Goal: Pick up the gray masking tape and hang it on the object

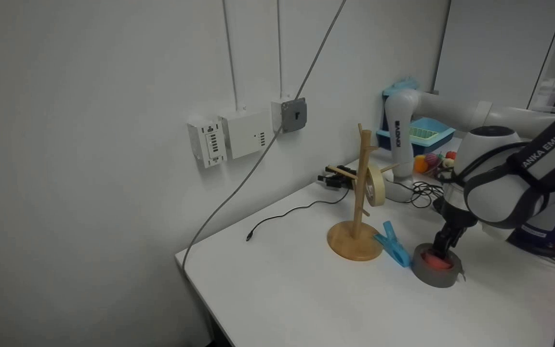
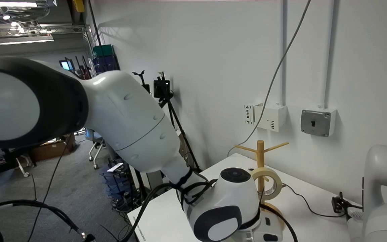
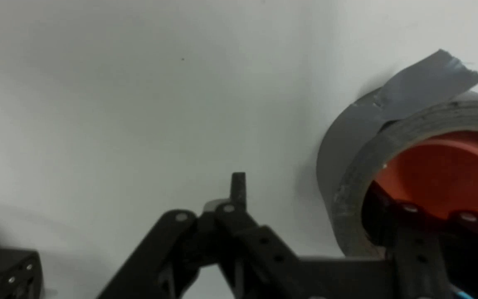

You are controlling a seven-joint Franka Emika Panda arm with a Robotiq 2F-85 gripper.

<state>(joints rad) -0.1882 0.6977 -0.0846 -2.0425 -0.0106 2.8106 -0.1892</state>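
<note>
- Gripper wide: one finger inside gray masking tape, other outside.
- Tape on table, four o'clock from wooden stand in an exterior view.
- Red item inside tape.

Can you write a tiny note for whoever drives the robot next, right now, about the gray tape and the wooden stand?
Gripper: open, one of its fingers in the hole of the gray tape roll, one outside.
The roll lies on the table around a red thing.
Wooden peg stand: upright, a beige masking tape roll hanging on it.
Done: fingers either side of the gray roll's wall.
Left: probably close on that wall, lift, then hang it on a bare peg.
</note>
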